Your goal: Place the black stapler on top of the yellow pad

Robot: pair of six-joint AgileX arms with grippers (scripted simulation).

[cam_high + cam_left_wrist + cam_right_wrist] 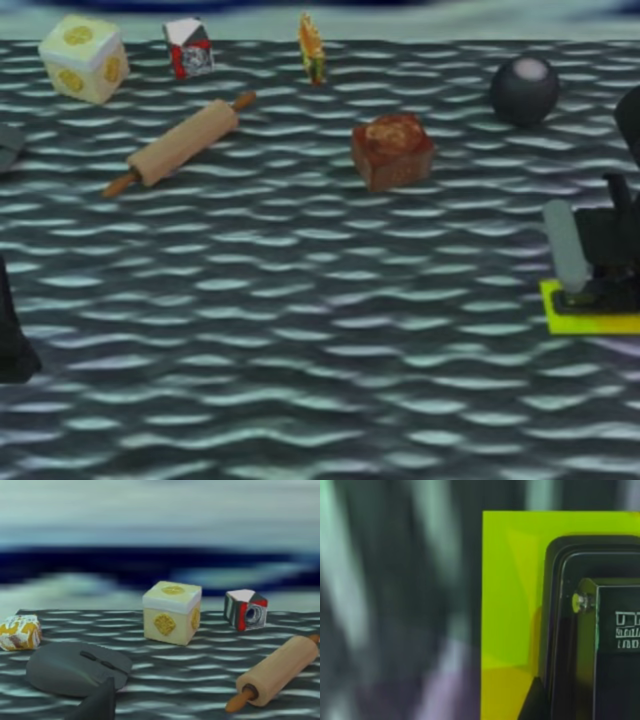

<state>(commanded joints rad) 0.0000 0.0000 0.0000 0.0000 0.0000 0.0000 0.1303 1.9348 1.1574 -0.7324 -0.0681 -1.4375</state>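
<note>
The black stapler (567, 245) shows as a narrow grey-black bar over the left part of the yellow pad (600, 322) at the table's right edge. In the right wrist view the stapler (600, 655) fills one side, with the pad (510, 580) under it near a corner. It rests on the pad. My right gripper (605, 285) is closed on the stapler. One fingertip (534, 702) stands beside the stapler's edge, and the grip on it shows. My left gripper (12, 350) is parked at the left edge, open and empty.
Along the back stand a cream cube with yellow circles (85, 58), a small red-and-white box (188, 47) and a thin yellow-orange item (313, 48). A rolling pin (180, 143), a brown cake block (392, 150) and a black sphere (524, 90) lie nearer. A grey mouse (75, 667) sits at far left.
</note>
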